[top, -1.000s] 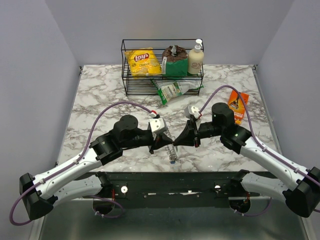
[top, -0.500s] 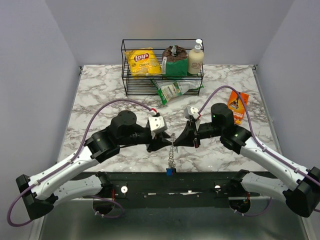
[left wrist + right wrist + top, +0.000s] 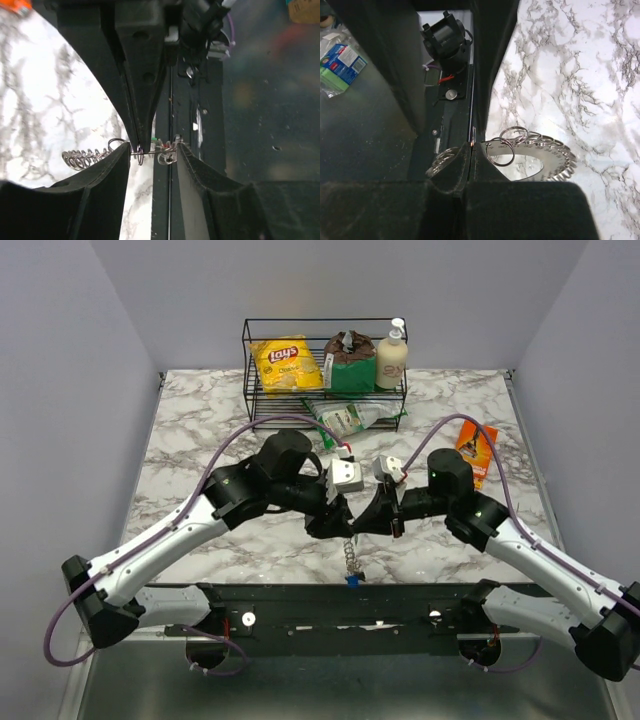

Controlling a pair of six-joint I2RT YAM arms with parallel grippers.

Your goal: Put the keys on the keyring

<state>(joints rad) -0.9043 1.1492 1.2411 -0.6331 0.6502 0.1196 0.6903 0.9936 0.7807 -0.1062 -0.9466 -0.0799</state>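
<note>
Near the counter's (image 3: 200, 440) front edge a blue key (image 3: 352, 580) dangles from the keyring (image 3: 349, 556). The keyring hangs from the right gripper (image 3: 358, 527), pinched shut on its coiled wire. The left gripper (image 3: 333, 527) meets it tip to tip, fingers partly apart astride the wire, gripping nothing. The left arm (image 3: 190, 535) and right arm (image 3: 530, 545) bend inward. A wire basket (image 3: 246, 370) stands at the back.

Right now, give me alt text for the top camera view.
Two robot arms meet over a marble table: the right gripper pinches a coiled keyring that trails toward the near edge, a blue key at its end, while the left gripper stands open beside it. A wire basket of groceries sits behind.
</note>
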